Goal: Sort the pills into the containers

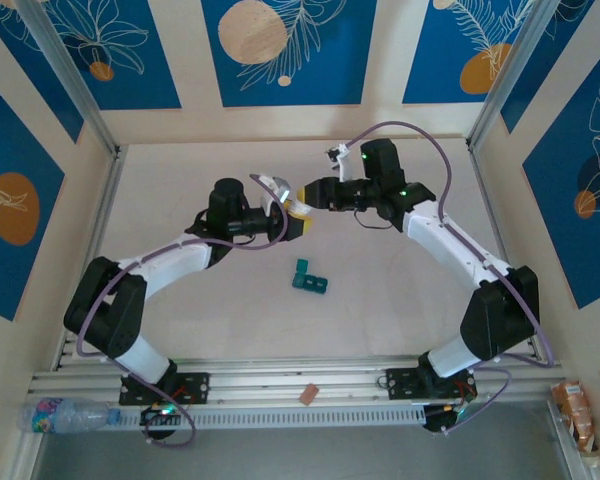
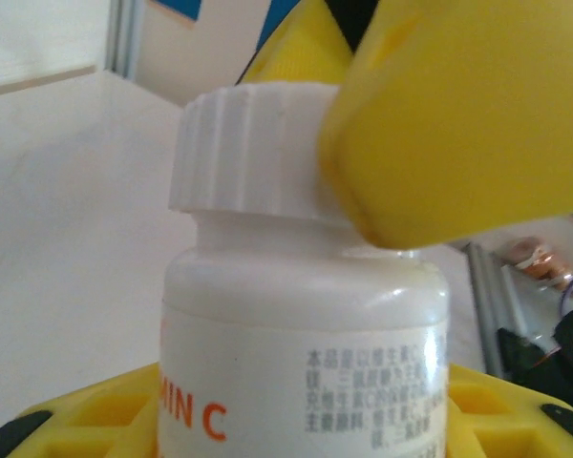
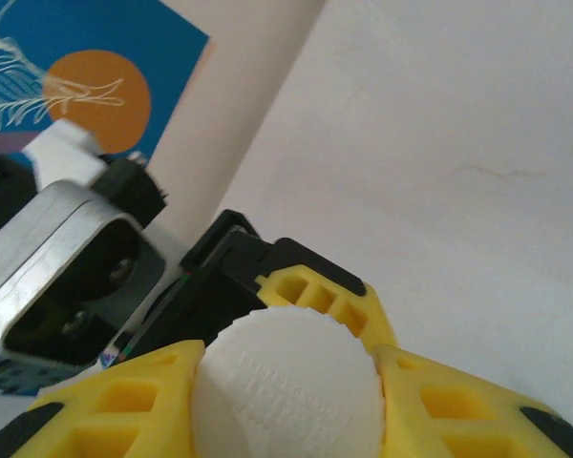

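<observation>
A white pill bottle (image 2: pixel 296 353) with orange lettering is held above the table between both arms. My left gripper (image 1: pixel 288 222) is shut on its body, with yellow fingers (image 2: pixel 86 420) on either side. The right gripper (image 1: pixel 302 203) is shut on the bottle's ribbed white cap (image 3: pixel 286 391), and one of its yellow fingers (image 2: pixel 458 114) presses the cap (image 2: pixel 248 153) from the right. The teal-green containers (image 1: pixel 308 279) lie on the table just in front of the two grippers, apart from both. The pills are hidden.
An aluminium rail (image 1: pixel 280 385) runs along the near edge, with a small brown piece (image 1: pixel 307 394) on it. A plastic water bottle (image 1: pixel 65 413) lies at the bottom left and a snack packet (image 1: pixel 577 410) at the bottom right. Patterned walls enclose the table.
</observation>
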Available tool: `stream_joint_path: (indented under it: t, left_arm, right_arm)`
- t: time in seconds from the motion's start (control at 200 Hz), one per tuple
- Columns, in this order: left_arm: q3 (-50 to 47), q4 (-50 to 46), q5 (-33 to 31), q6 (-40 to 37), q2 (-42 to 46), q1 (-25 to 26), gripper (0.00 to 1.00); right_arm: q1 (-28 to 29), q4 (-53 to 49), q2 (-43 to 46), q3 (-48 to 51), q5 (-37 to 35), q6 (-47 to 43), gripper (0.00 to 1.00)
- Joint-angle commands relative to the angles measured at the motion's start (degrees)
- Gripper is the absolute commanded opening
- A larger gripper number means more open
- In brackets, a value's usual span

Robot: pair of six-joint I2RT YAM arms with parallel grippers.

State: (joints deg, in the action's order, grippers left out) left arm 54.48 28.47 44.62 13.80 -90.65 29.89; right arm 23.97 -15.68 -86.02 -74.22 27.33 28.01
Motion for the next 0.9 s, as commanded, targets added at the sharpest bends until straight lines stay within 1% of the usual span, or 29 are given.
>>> stream_joint_path:
  t: [0.0,0.035,0.07,0.1,0.15,0.205,0.29,0.42,0.495,0.63,0.895]
  left_arm:
    - [0.2,11.3,5.2,7.0,-0.2,-0.7,0.00]
    - [0.3,10.2,4.5,6.0,-0.2,-0.7,0.00]
    - [0.4,8.3,3.3,4.4,-0.1,-0.7,0.00]
    - [0.7,5.9,2.1,2.8,0.2,-0.7,0.00]
    - [1.1,1.6,-0.4,-0.2,0.6,-0.7,0.00]
    - [1.4,-2.2,-3.0,-3.6,1.2,-0.6,0.00]
    - [1.5,-6.4,-7.0,-8.0,1.9,-0.5,0.00]
    - [1.5,-10.7,-11.6,-13.2,2.7,-0.1,0.00]
    - [1.7,-12.3,-13.7,-15.4,2.8,0.2,0.00]
    - [1.9,-14.0,-14.6,-17.5,2.7,0.7,0.00]
    - [2.3,-14.3,-14.1,-17.9,2.4,1.4,0.00]
  right_arm:
    - [-1.2,1.6,0.4,1.5,3.3,-5.4,0.40]
    - [-1.3,1.7,0.6,1.6,3.3,-4.7,0.46]
    - [-1.4,1.6,1.0,1.6,2.9,-3.6,0.56]
    - [-1.5,1.5,1.5,1.6,2.0,-2.5,0.63]
    - [-1.7,1.6,2.5,1.6,1.1,-0.4,0.71]
    - [-2.1,0.3,3.0,0.9,0.2,1.6,0.76]
    - [-2.1,-2.9,3.5,-0.7,-2.4,5.3,0.78]
    - [-2.2,-9.8,2.6,-3.1,-9.8,13.8,0.78]
    - [-2.2,-13.1,1.5,-4.5,-11.9,17.5,0.77]
    - [-1.5,-11.9,-0.1,-4.2,-11.2,21.0,0.77]
    - [1.7,-11.9,-3.3,-6.4,-12.0,21.3,0.75]
